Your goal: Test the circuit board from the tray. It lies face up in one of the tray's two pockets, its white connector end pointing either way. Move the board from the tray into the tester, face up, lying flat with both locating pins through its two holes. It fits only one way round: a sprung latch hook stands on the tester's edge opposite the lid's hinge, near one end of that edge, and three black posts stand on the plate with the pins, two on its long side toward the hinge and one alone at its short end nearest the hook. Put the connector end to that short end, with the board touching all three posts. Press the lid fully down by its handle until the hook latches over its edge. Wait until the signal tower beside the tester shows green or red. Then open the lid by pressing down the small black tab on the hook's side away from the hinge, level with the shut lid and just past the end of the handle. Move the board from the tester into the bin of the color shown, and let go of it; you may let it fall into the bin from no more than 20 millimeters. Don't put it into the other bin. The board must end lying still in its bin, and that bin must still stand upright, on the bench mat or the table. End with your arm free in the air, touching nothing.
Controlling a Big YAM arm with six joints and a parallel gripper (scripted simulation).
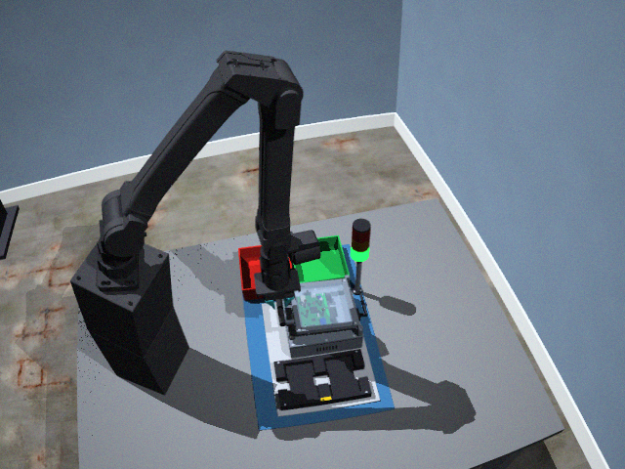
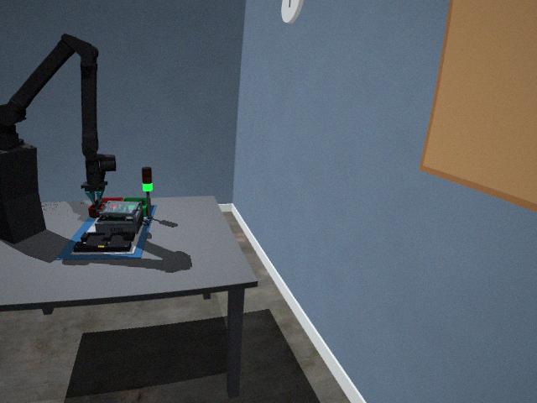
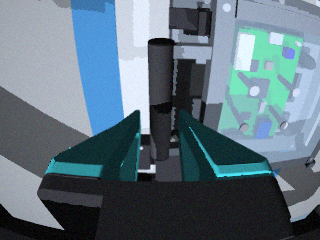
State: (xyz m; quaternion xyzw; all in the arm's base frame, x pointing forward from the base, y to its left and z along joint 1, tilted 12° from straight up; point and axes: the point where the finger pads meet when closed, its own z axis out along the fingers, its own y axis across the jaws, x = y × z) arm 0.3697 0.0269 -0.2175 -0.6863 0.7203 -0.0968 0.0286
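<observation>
On the table (image 1: pixel 454 313), over the blue bench mat (image 1: pixel 255 348), we see the pincer (image 3: pixel 160 154) hanging above the tester's (image 1: pixel 325 343) edge, near the red bin (image 1: pixel 248 275) and green bin (image 1: pixel 322 262) in the top view, right at the black handle (image 3: pixel 160 87) of the lid (image 1: pixel 322 308). Its two teal fingers stand partly closed on either side of the handle's near end. We cannot tell from the wrist view whether the pads touch it, and nothing appears gripped: the pincer is narrowed but carries nothing.

The circuit board (image 3: pixel 263 80) lies inside the tester, face up under the shut transparent lid. It sits just beside the pincer, off to the right of the fingers in the wrist view, with the handle and the lid's frame between them. Its white connector (image 3: pixel 246 46) shows at the far end of the board in that view.

Beside the tester, the signal tower (image 1: pixel 360 242) shows green on its lower segment. Behind the tester stand the two bins side by side, the red one partly hidden by the arm (image 1: pixel 274 151) in the top view. In front of the tester, the black tray (image 1: pixel 322 378) lies on the mat with both pockets showing no board.
</observation>
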